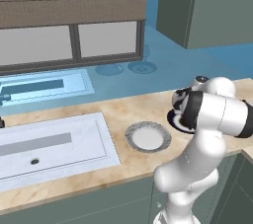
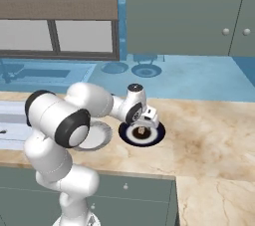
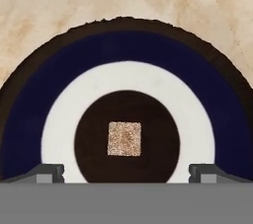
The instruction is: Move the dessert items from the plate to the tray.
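**Open gripper above a navy-ringed dish**

Nearest the counter's [image 1: 123,112] front edge sits the plate [image 1: 147,136], grey fluted rim and white centre, just right of the white sink [image 1: 54,149]. Just beyond and to its right (the two rims close together) lies a navy-ringed dish [image 2: 141,133] with a dark centre. A speckled tan square [image 3: 124,139] rests in the middle of that centre. The gripper [image 3: 126,173] hangs over the dish, jaws spread wide, gripping nothing. A window [image 1: 74,40] stands behind the counter.

Mottled stone-look counter [image 3: 207,1]; grainy brown square [image 3: 124,139].
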Motion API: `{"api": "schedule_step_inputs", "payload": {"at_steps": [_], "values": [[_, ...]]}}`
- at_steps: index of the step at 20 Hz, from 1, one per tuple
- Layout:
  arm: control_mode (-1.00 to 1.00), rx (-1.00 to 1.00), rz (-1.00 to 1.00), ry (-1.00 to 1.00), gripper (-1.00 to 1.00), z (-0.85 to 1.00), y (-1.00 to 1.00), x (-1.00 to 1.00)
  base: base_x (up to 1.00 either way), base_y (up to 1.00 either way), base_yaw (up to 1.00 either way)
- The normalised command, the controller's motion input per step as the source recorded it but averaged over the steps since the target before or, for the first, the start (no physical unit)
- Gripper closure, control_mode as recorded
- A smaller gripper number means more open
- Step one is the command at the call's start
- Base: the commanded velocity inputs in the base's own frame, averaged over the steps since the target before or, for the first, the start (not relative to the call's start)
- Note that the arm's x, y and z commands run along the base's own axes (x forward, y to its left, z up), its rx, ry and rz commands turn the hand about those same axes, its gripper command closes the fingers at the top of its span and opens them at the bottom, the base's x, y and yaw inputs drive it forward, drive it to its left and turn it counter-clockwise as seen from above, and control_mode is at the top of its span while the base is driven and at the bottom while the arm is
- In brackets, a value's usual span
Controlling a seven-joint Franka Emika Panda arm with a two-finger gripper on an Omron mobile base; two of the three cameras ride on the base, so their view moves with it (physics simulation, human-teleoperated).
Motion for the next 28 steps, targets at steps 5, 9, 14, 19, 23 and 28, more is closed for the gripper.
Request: {"api": "schedule_step_inputs", "payload": {"at_steps": [5,9,14,19,23,28], "values": [[-1.00,0.00,0.00,0.00,-1.00,-0.20,0.00,0.01,0.00,0.00,0.00],[-1.00,0.00,0.00,0.00,-1.00,-0.08,-0.03,0.11,0.00,0.00,0.00],[-1.00,0.00,0.00,0.00,-1.00,0.00,-0.08,0.18,0.00,0.00,0.00],[-1.00,0.00,0.00,0.00,-1.00,-0.01,-0.05,0.13,0.00,0.00,0.00],[-1.00,0.00,0.00,0.00,-1.00,-0.11,0.00,0.01,0.00,0.00,0.00],[-1.00,0.00,0.00,0.00,-1.00,-0.14,0.00,0.00,0.00,0.00,0.00]]}}
